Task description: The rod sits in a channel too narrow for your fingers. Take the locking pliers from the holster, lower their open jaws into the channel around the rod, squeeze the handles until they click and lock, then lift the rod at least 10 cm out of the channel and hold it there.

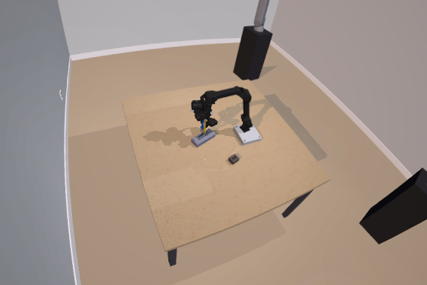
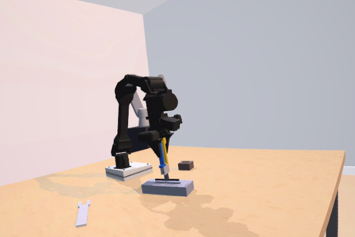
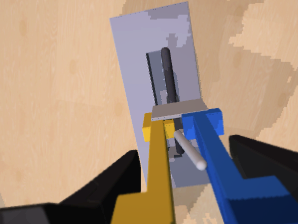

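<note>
The wooden counter (image 1: 180, 209) (image 2: 281, 189) (image 3: 60, 75) carries the black arm (image 1: 246, 111) (image 2: 123, 117), its white base (image 1: 255, 137) (image 2: 144, 168) nearer the counter's right edge in the top view. A grey block (image 1: 197, 141) (image 2: 165, 189) (image 3: 132, 75) lies well in from every edge. Above it, the end effector (image 1: 204, 121) (image 2: 163, 150) (image 3: 183, 151) is clenched on the blue-and-yellow pliers (image 1: 204, 127) (image 2: 165, 158) (image 3: 160, 165), which point down, slightly tilted. A flat pale tool (image 2: 82, 214) lies well apart; a small dark box (image 1: 233, 159) (image 2: 185, 166) sits between block and near right corner. The dark rod (image 2: 173, 179) (image 3: 169, 75) is at the pliers' jaws, just above the block's slot, roughly level.
</note>
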`<state>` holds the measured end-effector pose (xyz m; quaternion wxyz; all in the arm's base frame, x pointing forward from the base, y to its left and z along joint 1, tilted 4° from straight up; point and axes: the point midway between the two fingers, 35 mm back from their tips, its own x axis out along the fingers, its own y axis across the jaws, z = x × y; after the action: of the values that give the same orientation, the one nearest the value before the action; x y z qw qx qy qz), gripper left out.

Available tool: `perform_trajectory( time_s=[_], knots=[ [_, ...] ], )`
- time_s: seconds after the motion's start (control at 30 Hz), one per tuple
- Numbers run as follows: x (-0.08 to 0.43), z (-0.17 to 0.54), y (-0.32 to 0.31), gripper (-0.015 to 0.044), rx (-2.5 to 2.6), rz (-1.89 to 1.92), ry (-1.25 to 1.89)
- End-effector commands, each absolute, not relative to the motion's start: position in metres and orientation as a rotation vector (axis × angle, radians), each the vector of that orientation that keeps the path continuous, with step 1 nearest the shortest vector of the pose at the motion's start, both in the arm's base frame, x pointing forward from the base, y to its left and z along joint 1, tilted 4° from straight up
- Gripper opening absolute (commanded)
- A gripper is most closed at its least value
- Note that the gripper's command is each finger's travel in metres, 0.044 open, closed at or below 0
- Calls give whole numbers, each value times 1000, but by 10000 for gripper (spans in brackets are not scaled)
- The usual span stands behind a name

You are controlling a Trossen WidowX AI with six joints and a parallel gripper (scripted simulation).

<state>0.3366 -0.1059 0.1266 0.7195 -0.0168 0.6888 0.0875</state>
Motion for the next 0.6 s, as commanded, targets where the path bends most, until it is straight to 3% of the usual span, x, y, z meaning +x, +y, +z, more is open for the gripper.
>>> perform_trajectory(
  time_s=[0.0,0.57],
  knots=[
    [340,139,-107,102,-41,191,1471],
    [349,161,-109,102,-27,192,1354]
  ],
)
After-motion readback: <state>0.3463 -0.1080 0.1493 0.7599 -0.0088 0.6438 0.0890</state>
